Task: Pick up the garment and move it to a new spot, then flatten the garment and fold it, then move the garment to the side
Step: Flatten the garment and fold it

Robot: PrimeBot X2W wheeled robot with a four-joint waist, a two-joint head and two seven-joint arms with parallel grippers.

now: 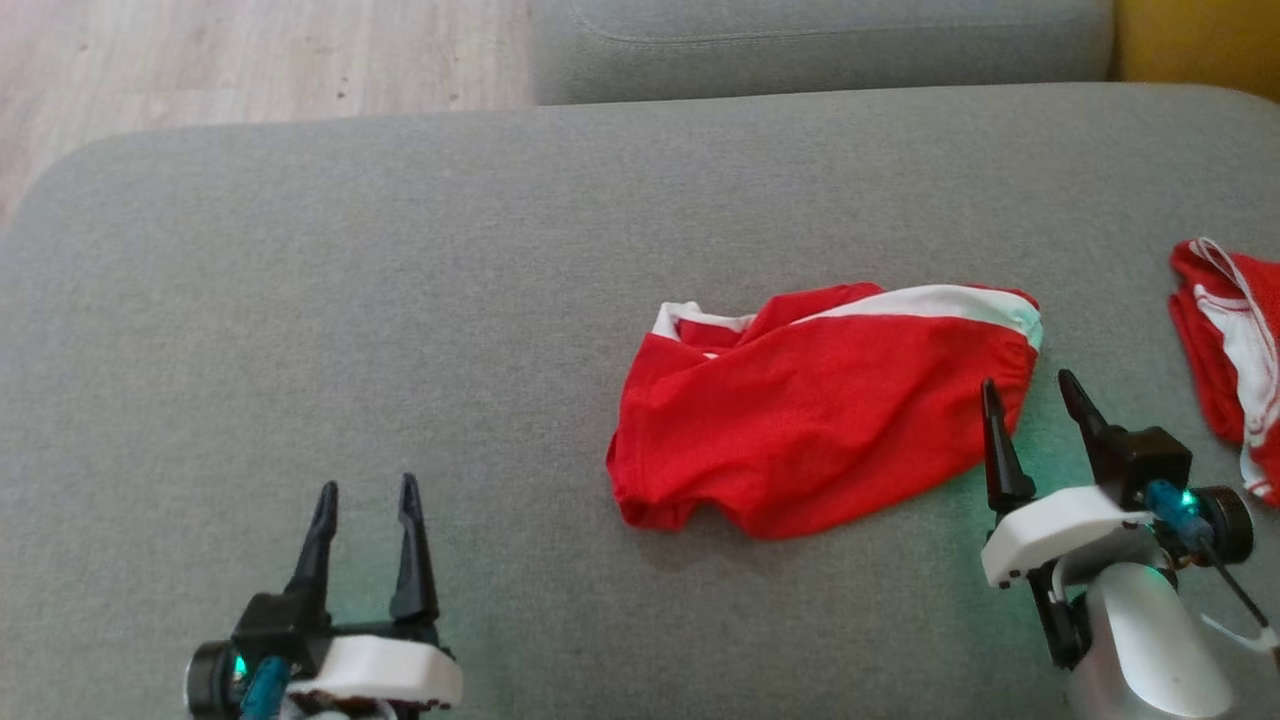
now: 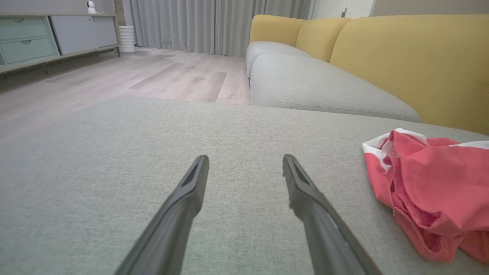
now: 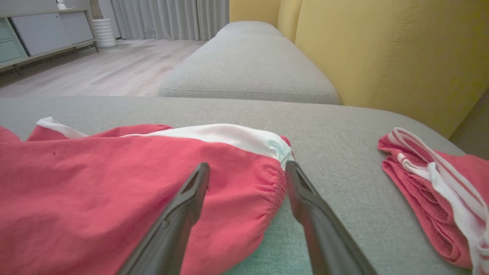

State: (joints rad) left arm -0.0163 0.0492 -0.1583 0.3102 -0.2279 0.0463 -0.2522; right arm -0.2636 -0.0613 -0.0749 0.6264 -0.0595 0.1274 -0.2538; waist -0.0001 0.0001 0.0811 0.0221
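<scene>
Rumpled red fabric shorts with a white side stripe lie on the grey fabric sofa cushion (image 1: 400, 300), right of its middle and clear of the edges. Relocation looks done, so flattening is probably next: pinch both ends and pull them apart. Right gripper (image 1: 1027, 382): jaws apart, empty, straddling the gathered right hem. Left gripper (image 1: 368, 485): spread wide, empty, near the front edge, well apart from the shorts. A folded red-and-white garment (image 1: 1225, 340) sits by the right edge.
</scene>
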